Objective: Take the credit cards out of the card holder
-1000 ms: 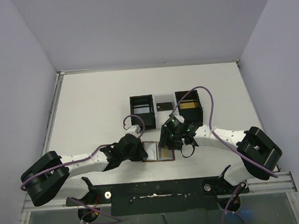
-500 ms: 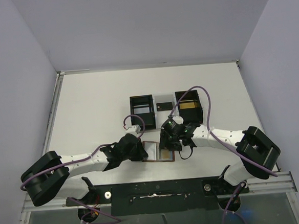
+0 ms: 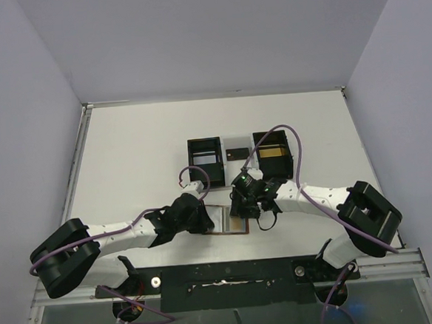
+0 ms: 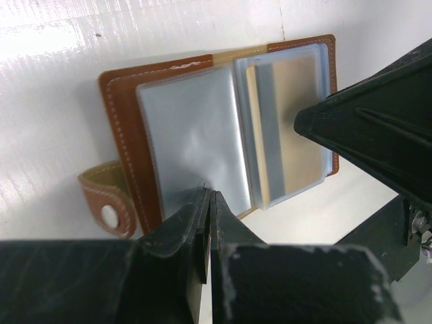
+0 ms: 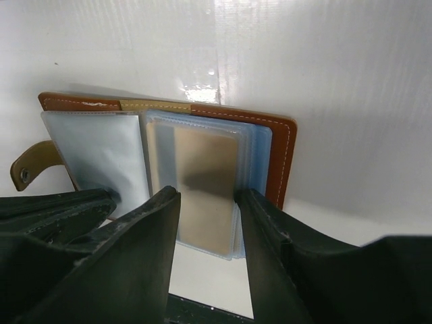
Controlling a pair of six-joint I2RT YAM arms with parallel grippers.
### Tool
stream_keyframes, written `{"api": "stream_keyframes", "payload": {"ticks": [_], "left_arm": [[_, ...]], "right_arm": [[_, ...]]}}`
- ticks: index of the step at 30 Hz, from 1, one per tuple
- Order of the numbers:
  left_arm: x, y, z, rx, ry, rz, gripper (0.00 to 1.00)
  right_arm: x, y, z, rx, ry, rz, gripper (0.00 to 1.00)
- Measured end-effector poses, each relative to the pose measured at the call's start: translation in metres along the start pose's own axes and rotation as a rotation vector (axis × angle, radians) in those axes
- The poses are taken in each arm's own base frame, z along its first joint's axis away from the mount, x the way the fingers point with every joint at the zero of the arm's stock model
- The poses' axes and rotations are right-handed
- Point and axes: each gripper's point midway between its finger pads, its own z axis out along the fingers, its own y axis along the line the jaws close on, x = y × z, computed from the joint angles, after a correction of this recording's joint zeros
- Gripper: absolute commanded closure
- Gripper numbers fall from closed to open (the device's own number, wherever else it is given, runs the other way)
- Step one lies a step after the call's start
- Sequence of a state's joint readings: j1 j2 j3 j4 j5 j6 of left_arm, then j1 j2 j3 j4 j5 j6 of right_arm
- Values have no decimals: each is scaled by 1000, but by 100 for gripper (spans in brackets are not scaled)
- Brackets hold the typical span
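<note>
The card holder (image 3: pixel 221 221) lies open on the table between my two grippers. It shows its brown leather (image 4: pixel 121 115) and a snap tab (image 4: pixel 104 202). A gold-tan credit card (image 4: pixel 297 128) sits in its right clear sleeve, also seen in the right wrist view (image 5: pixel 202 182). The left sleeve looks empty. My left gripper (image 4: pixel 210 196) is shut, tips resting on the left sleeve; the top view shows it (image 3: pixel 203 216) at the holder's left edge. My right gripper (image 5: pixel 206 202) is open, its fingers straddling the sleeved card from the near edge; the top view shows it (image 3: pixel 241 203) over the holder's right half.
A black-and-white three-compartment tray (image 3: pixel 206 163) stands just behind the holder. Its right compartment holds another gold card (image 3: pixel 273 151), and a small black card (image 3: pixel 237 152) lies in the middle. Both arms crowd the table's front centre.
My right gripper has shifted a little left and farther over the holder's right half, covering more of the gold card. My left arm has barely moved.
</note>
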State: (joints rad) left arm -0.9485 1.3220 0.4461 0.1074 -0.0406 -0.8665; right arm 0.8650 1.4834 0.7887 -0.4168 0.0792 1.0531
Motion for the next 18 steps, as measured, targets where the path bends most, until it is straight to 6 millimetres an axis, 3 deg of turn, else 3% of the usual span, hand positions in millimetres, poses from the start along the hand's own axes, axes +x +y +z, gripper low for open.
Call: {"api": "stream_keyframes", "payload": {"ticks": [18], "left_arm": [[4,-1,0,11,22,6,99]], "right_arm": [[-4,33,-5,-153,8,-25,58]]}}
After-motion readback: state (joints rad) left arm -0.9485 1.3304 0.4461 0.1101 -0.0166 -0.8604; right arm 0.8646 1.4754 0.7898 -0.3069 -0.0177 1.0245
